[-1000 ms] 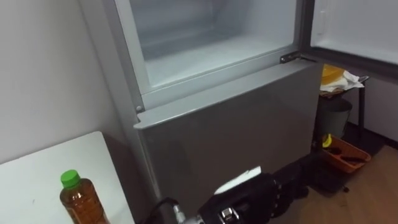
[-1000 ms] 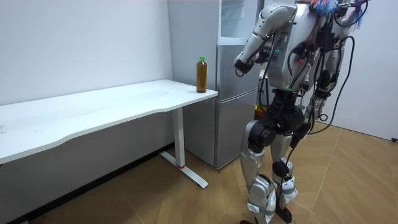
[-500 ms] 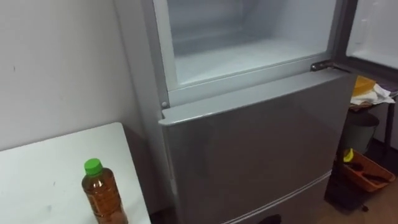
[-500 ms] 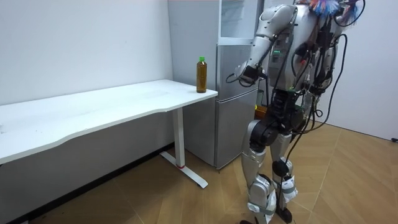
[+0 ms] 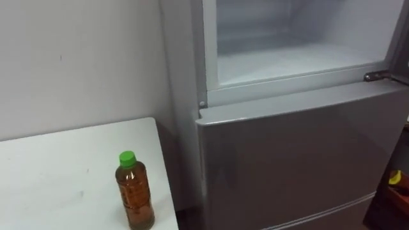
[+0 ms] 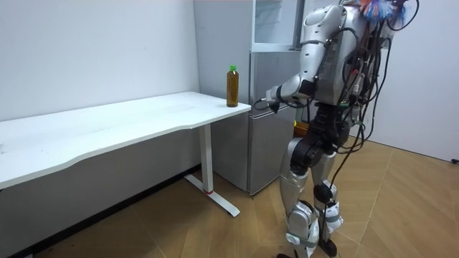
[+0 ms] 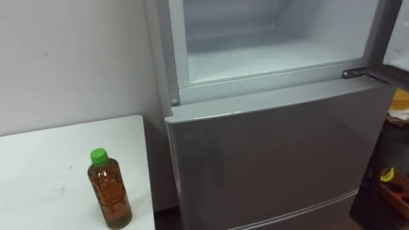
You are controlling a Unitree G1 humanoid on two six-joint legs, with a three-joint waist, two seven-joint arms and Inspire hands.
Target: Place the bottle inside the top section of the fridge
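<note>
Bottle (image 5: 135, 190), green-capped, stays upright near the white table (image 5: 57, 172) edge, ungrasped, as the left hand (image 6: 272, 101), finger state indiscernible, has lowered toward it to start the pickup; the upper fridge compartment (image 5: 287, 61) stands open.

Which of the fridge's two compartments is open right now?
The upper compartment is open, and its white inside shows. The lower compartment below it is closed off by its shut grey door.
</note>
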